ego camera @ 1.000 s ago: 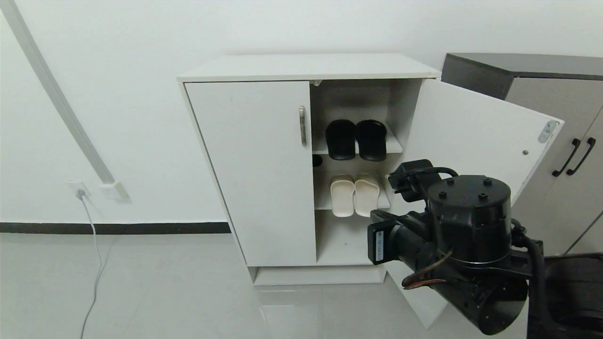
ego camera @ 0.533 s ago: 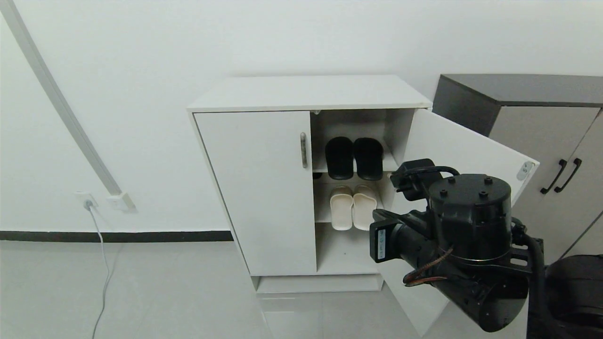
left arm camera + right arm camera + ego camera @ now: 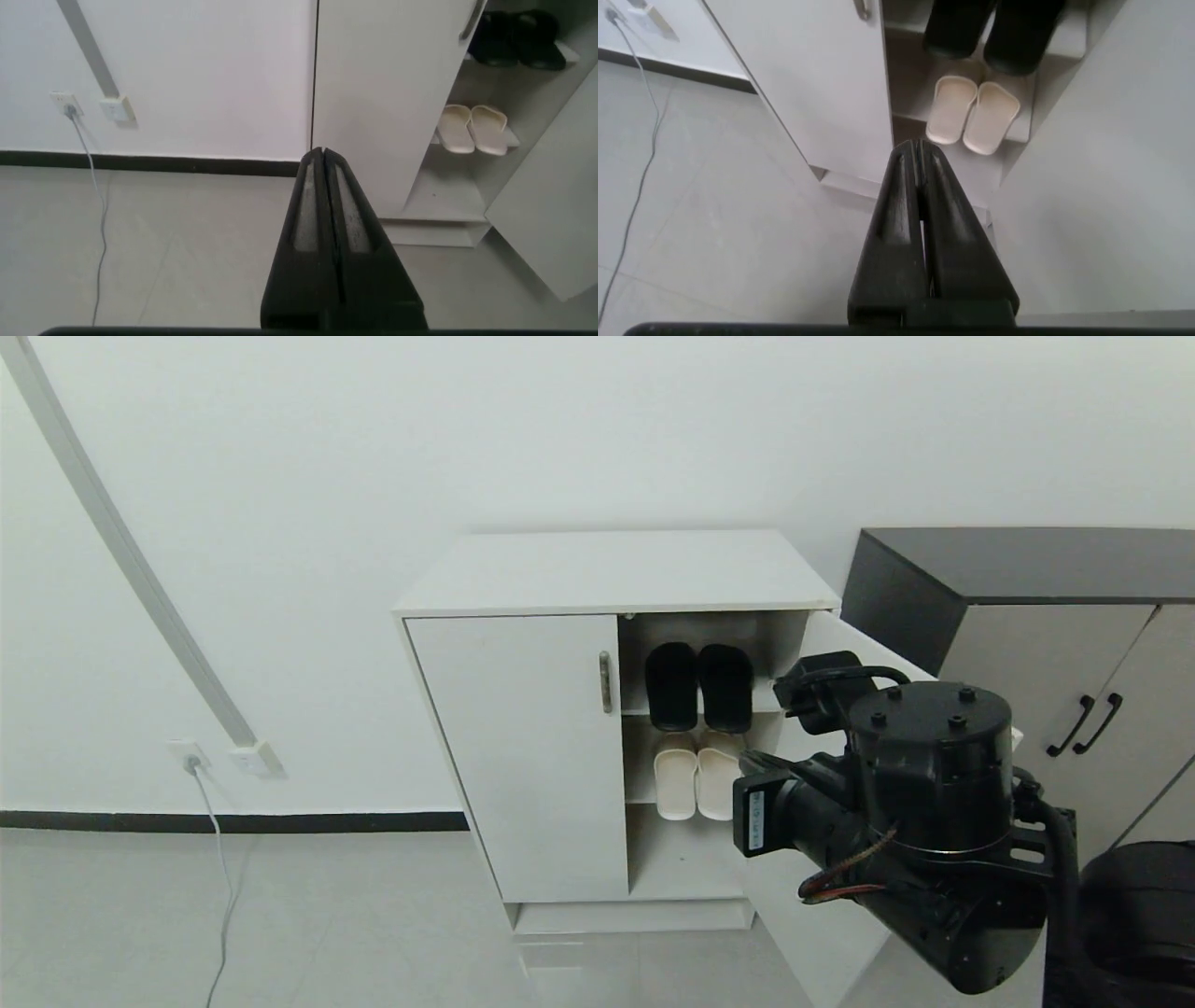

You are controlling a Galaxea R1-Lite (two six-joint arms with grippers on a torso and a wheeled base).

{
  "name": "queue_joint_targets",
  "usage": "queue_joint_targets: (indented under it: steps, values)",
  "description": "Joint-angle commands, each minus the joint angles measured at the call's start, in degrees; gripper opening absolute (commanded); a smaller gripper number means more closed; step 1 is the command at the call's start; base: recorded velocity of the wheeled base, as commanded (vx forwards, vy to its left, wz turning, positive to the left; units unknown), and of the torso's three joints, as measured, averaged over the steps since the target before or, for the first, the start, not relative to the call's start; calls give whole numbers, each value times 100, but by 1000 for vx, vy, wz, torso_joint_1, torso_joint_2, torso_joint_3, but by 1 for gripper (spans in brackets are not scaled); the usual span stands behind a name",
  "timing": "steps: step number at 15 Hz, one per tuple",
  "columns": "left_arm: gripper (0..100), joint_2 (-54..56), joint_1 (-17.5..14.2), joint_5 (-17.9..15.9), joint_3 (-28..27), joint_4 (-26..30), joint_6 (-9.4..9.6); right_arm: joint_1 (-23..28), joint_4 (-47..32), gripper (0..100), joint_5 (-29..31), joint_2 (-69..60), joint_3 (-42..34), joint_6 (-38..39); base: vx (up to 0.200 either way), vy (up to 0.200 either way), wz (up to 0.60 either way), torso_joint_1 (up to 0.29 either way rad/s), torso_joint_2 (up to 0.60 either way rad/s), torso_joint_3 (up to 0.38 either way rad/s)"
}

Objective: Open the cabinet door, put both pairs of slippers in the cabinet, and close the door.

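The white cabinet (image 3: 616, 569) stands against the wall with its left door (image 3: 523, 756) closed and its right door (image 3: 822, 933) swung open. A black pair of slippers (image 3: 698, 686) sits on the upper shelf, and a white pair of slippers (image 3: 695, 786) on the shelf below. My right arm (image 3: 924, 821) is in front of the open door. My right gripper (image 3: 920, 147) is shut and empty, short of the white slippers (image 3: 971, 112) and black slippers (image 3: 994, 23). My left gripper (image 3: 320, 152) is shut and empty above the floor, left of the cabinet opening, away from the white slippers (image 3: 474, 128).
A grey cabinet (image 3: 1046, 644) with black handles stands right of the open door. A wall socket (image 3: 191, 761) with a cable hanging to the floor is at the left. Bare tiled floor (image 3: 327, 933) lies in front of the cabinet.
The head view has shifted: the cabinet now sits lower and smaller in the picture, as the camera moved. Both pairs of slippers stay on their shelves, and the right arm keeps its pose.
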State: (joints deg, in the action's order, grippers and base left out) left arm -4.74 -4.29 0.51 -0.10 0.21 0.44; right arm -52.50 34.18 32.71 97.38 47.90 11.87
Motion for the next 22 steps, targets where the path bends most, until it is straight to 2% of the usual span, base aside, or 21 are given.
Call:
queue_joint_targets:
  steps: [1,9,18,22]
  values:
    - [0,-9,-2,2,1,-3,0,21,1,0,-1,27,-8,-10,0,0,0,203,-515,-315]
    - [0,-9,-2,2,1,-3,-9,267,9,0,-1,-8,-35,-98,0,0,0,207,-497,-289]
    - [0,-9,-2,2,1,-3,-9,276,1,0,-10,-8,-149,-265,0,0,0,11,-22,-12]
    - [0,-9,-2,2,1,-3,-9,276,1,0,-10,0,-193,-335,0,0,-600,7,0,4]
